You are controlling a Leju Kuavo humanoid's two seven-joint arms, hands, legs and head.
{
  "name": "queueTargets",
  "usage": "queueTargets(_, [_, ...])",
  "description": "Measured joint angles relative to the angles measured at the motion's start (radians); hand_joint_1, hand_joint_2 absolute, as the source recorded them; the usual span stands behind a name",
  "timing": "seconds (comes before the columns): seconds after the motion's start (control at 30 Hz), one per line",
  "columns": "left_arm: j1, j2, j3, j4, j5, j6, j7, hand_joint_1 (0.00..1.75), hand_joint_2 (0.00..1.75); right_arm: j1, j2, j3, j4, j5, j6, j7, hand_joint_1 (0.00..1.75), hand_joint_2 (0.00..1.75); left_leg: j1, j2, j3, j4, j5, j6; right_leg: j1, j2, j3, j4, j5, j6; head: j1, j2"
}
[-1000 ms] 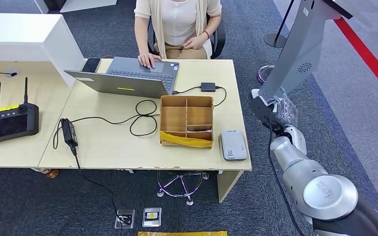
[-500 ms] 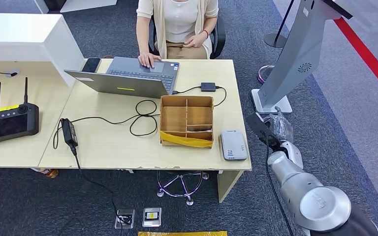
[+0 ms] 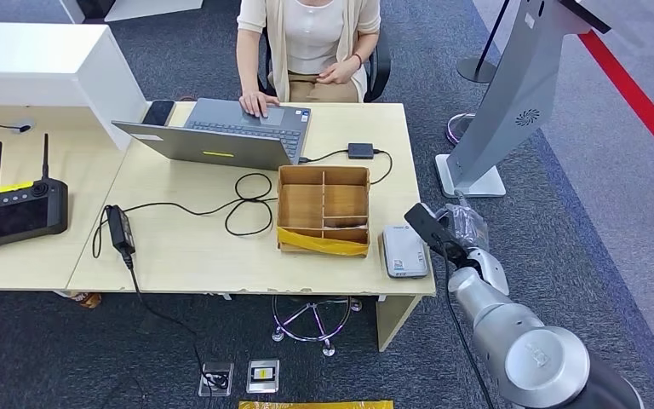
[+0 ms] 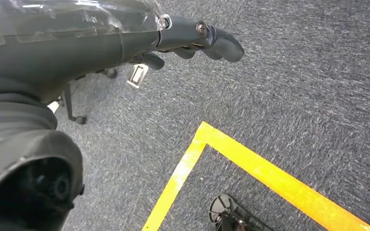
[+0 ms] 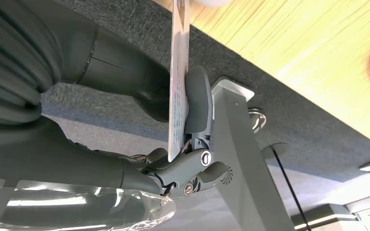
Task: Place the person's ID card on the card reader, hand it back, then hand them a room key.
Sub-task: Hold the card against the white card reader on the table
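Observation:
My right hand (image 3: 458, 228) hovers just past the desk's right edge and pinches the ID card (image 3: 421, 223) between thumb and fingers. The card's edge reaches over the grey card reader (image 3: 404, 251) near the desk's front right corner. In the right wrist view the white card (image 5: 178, 82) stands edge-on in the grip of my right hand (image 5: 192, 125), pointing at the desk top. A cardboard box (image 3: 323, 210) with compartments sits left of the reader. A person (image 3: 311, 38) sits at the far side, typing on a laptop (image 3: 221, 132). My left hand (image 4: 101, 43) hangs over the carpet, holding nothing.
A grey kiosk stand (image 3: 511, 94) rises right of the desk (image 3: 187, 256), close behind my right arm. Black cables (image 3: 247, 204), a power adapter (image 3: 119, 228) and a small black box (image 3: 359, 151) lie on the desk. A black controller (image 3: 17, 211) rests at the left.
My right hand has carried the card leftward and toward me, from beside the kiosk base to the desk's right edge above the card reader. The person keeps typing.

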Motion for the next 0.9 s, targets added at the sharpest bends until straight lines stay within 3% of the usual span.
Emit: queueTargets(0.9, [0.002,0.001,-0.015,0.000,0.001,-0.006,0.002,0.00,0.00,-0.001,0.009,0.025,0.000,0.000,-0.021,-0.027,1.75,1.75,0.000,0.000,0.000,0.000,0.000,0.000,0.000,0.001,0.000,0.000,0.000,0.000,0.000,0.000])
